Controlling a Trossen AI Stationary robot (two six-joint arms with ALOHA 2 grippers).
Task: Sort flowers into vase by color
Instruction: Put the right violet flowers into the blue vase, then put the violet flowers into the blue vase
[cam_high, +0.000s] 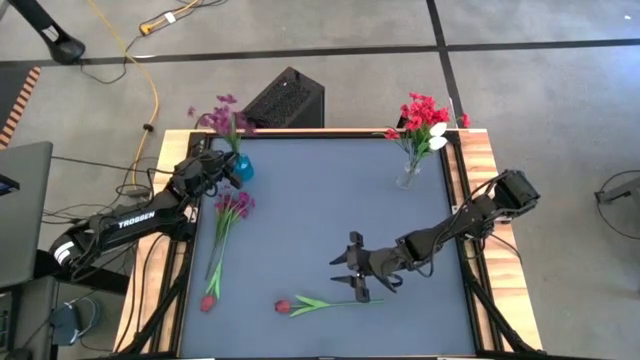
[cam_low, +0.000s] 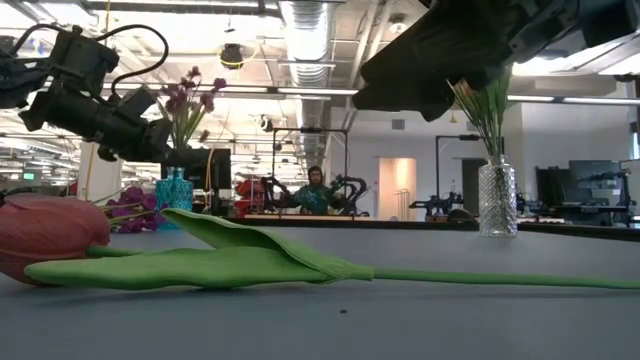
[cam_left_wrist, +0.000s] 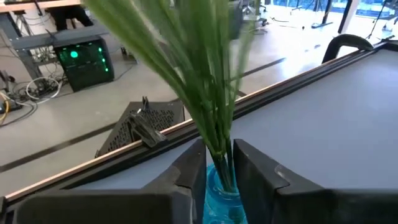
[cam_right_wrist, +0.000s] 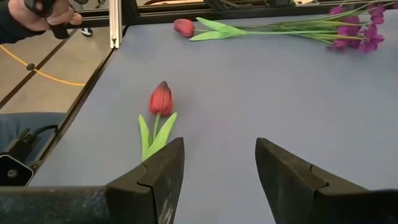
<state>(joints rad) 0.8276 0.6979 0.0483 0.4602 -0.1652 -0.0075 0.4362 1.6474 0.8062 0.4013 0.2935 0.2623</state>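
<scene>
Flowers were mid-sort: the left end effector (cam_high: 236, 170) stood clamped on purple stems (cam_left_wrist: 214, 118) in the blue vase (cam_high: 244, 168), apparently releasing next. The right end effector (cam_high: 352, 272), fingers apart, hovered just beside a red tulip (cam_high: 283, 306) lying on the desk (cam_high: 320, 200); picking it up called for descending onto its stem. A purple spray (cam_high: 232, 205) and another red tulip (cam_high: 208, 302) lay near the desk's left edge.

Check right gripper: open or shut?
Open. The right gripper shows a wide gap between its fingers, holding nothing, above the mat beside a red tulip; the high view also shows them spread.
</scene>
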